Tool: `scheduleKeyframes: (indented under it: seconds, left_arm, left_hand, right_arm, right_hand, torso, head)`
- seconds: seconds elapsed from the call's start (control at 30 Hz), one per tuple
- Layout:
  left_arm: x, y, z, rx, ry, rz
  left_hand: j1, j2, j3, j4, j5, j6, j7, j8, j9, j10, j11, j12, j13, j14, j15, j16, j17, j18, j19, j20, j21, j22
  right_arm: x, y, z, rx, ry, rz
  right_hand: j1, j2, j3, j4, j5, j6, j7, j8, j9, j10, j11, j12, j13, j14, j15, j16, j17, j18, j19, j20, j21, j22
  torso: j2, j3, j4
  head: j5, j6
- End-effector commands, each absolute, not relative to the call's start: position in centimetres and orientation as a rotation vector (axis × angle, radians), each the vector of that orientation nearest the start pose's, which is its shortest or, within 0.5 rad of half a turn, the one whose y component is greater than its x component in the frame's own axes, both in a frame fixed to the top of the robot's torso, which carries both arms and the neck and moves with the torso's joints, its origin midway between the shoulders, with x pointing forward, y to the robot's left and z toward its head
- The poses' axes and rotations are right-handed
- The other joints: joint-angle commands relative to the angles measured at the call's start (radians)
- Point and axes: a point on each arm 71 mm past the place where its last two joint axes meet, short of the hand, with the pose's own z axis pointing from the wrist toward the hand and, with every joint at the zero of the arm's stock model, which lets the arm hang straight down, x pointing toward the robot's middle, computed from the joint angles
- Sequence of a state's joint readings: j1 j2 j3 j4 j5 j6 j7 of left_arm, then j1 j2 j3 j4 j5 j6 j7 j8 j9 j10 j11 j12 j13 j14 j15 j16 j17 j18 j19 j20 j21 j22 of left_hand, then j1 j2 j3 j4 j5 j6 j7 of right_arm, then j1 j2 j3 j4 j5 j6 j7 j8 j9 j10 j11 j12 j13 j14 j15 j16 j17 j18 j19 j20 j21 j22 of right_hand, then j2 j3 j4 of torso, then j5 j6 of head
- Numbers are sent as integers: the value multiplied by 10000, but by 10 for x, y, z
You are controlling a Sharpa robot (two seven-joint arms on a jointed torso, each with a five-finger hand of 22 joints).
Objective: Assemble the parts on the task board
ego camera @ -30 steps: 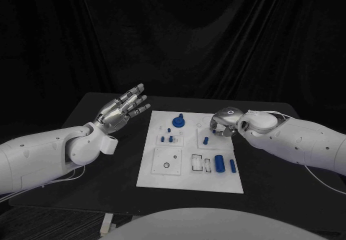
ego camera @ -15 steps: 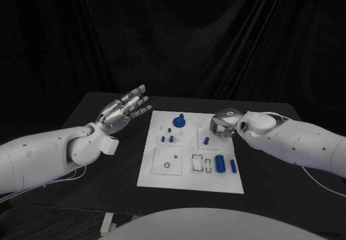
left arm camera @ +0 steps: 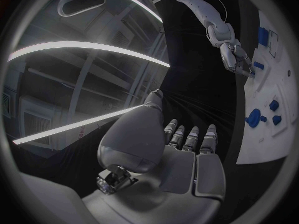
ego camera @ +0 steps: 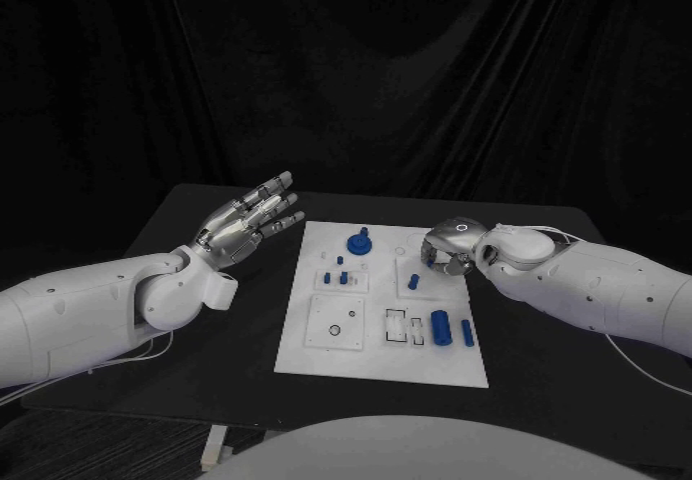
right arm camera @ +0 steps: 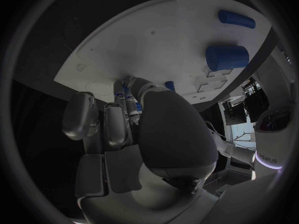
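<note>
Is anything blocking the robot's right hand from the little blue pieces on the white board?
Nothing visible does. The right hand hangs right at the task board, fingers down by a small blue part.

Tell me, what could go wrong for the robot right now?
1. The right hand is curled low over the white board, next to a small blue peg. It might bump that peg or tip it over.
2. In the right wrist view the fingers hide what they touch, so a part could slip without being seen.
3. The left hand floats open beside the board, so nothing holds the board down if it gets pushed.
</note>
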State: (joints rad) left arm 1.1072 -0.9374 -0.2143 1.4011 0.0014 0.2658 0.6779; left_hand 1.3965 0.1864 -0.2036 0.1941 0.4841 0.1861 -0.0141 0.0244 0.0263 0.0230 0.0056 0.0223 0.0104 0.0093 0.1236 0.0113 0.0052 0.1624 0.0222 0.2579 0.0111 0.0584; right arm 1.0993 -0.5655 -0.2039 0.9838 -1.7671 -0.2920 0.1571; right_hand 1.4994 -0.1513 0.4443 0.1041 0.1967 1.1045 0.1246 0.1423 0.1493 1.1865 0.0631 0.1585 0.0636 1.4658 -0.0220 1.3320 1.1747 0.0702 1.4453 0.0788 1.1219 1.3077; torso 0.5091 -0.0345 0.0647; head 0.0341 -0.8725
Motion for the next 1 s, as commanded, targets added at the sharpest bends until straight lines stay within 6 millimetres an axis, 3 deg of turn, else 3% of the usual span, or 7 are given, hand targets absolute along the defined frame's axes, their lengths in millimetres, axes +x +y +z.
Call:
scheduleKeyframes:
  seconds: [0.03,0.33,0.63,1.0]
  left_arm:
    - [444,272,-263,-10955,14760,-19764]
    - [445,272,-264,-10972,14811,-19734]
    - [444,273,-265,-11017,14895,-19660]
    - [444,273,-266,-11066,15029,-19649]
  left_hand:
    - [85,16,2,-105,84,13,100,47,14,24,-5,37,12,-16,55,48,9,184,7,69,40,17]
    - [111,66,20,-153,166,56,155,56,20,33,-24,53,16,-9,54,65,14,185,20,73,45,32]
    - [140,102,41,-192,220,66,164,58,21,40,-18,65,20,-5,54,74,17,185,27,79,48,36]
    - [243,164,105,-334,310,102,254,64,25,35,-39,74,19,-6,56,76,16,183,38,87,49,36]
  right_arm:
    - [509,-207,-322,-6560,17936,4523]
    - [509,-206,-319,-6398,17542,4760]
    - [510,-206,-313,-6310,17125,4815]
    - [514,-205,-292,-6234,16804,4783]
  right_hand:
    - [-21,108,-3,-79,-95,108,-10,74,30,132,7,-63,24,184,55,-5,17,138,-23,80,24,1521]
    - [-121,243,-69,-118,-452,346,-76,176,144,426,-65,-138,32,184,7,-6,9,145,-29,52,31,1517]
    - [-145,302,-96,-134,-525,411,-103,205,185,521,-94,-173,33,193,-16,10,34,140,-21,33,63,1524]
    - [-146,290,-111,-149,-526,411,-114,201,192,545,-105,-188,32,193,-24,3,22,141,-21,27,61,1523]
  torso:
    - [-6,0,-4]
    - [-3,-2,-9]
    - [-3,-3,-2]
    - [-11,-4,-3]
  head:
    - [3,-1]
    - [22,-1]
    - [37,-1]
    - [76,-1]
